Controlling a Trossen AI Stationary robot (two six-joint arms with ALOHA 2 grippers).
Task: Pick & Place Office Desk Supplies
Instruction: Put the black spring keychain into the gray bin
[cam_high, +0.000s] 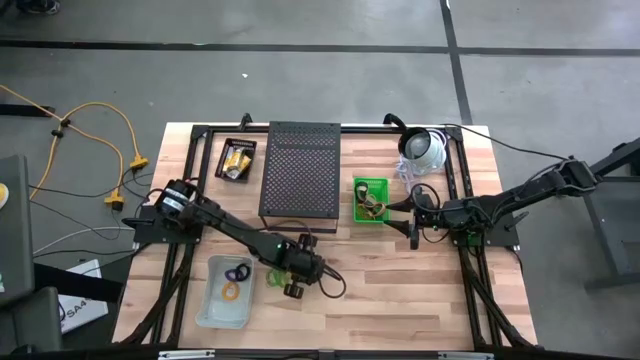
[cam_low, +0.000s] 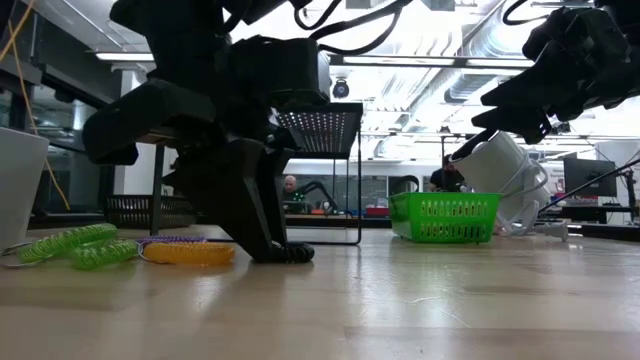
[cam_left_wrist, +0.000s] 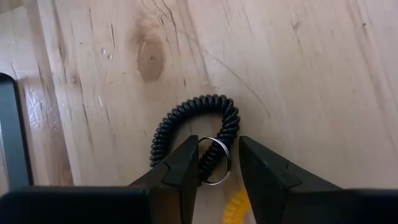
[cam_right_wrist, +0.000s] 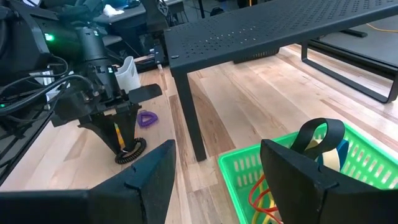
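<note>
A black coiled loop (cam_left_wrist: 186, 115) with a metal ring (cam_left_wrist: 217, 163) lies flat on the wooden table (cam_high: 400, 300), near the middle. My left gripper (cam_left_wrist: 217, 152) points down at it, open, one finger on each side of the ring end. The low view shows its fingertips (cam_low: 262, 245) down at the table beside the coil (cam_low: 292, 253). Green (cam_low: 65, 243), purple (cam_low: 170, 240) and orange loops (cam_low: 190, 254) lie to its left. My right gripper (cam_right_wrist: 217, 165) hangs open above the table next to the green basket (cam_high: 370, 200). My left gripper comes at the black coil's ring end (cam_left_wrist: 205, 163) slanting down from above. One finger (cam_left_wrist: 183, 158) overlaps the coil beside the ring, the other (cam_left_wrist: 255, 162) stands apart from it. I cannot tell whether either finger touches. The coil lies flat on the table.
A clear tray (cam_high: 212, 300) with a purple and an orange loop sits left of my left gripper. A black mesh stand (cam_high: 300, 170) stands at the back, a black tray with yellow packets (cam_high: 237, 160) left of it, and a white dome device (cam_high: 425, 150) at the back right.
</note>
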